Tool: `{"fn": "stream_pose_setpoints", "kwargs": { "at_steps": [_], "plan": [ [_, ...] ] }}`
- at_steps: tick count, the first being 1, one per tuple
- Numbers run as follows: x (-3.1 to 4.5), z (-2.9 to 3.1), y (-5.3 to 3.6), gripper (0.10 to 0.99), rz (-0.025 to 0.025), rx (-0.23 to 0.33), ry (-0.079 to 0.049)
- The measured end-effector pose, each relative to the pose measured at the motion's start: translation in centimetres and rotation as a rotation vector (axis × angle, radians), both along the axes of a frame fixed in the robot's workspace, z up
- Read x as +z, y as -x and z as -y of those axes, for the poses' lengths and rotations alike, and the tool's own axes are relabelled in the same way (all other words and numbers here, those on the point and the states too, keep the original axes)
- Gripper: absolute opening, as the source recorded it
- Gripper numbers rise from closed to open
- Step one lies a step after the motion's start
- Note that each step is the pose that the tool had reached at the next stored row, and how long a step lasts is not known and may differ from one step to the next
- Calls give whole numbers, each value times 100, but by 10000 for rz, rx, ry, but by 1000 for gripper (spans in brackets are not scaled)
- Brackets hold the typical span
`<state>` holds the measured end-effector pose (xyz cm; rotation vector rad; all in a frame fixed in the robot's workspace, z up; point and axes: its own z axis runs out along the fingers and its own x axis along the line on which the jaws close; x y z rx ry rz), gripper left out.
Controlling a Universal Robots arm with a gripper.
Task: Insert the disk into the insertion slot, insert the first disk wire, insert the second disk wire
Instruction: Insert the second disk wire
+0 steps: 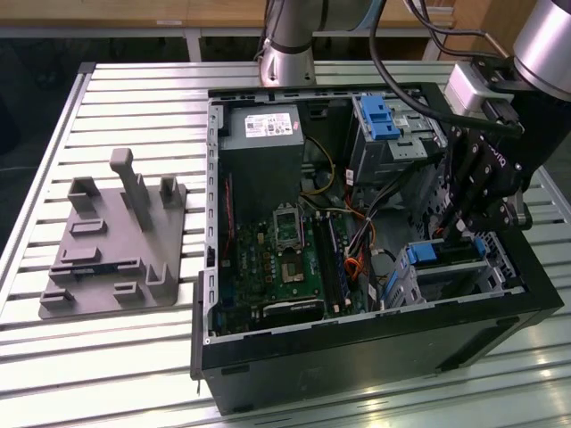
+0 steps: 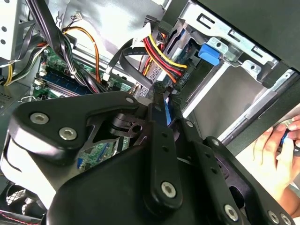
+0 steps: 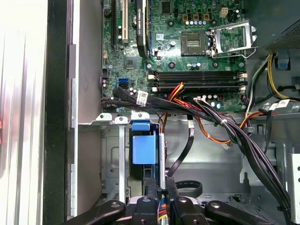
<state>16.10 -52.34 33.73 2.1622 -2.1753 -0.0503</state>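
My gripper (image 1: 459,234) pinched a wire plug (fingers nearly together) just above the disk (image 1: 426,253) at the case's four o'clock; square alignment mattered, I judged.

The arm (image 1: 287,36) is silver-grey with black cables; its gripper (image 1: 459,223) is matte black, built of jointed links with silver screws.

My gripper (image 2: 161,101) is matt black metal with bright steel screws. The slot (image 3: 110,154) beside it is dull grey sheet metal; the disk (image 3: 143,149) caddy is smooth blue plastic. The motherboard (image 3: 187,42) is glossy green. The table (image 1: 134,107) is ribbed, shiny aluminium
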Motion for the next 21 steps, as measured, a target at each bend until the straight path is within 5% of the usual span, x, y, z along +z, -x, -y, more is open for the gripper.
{"fn": "stream_pose_setpoints", "kwargs": {
  "at_steps": [21],
  "plan": [
    [-15,43,-6,196,0,-2,-2]
  ]
}}
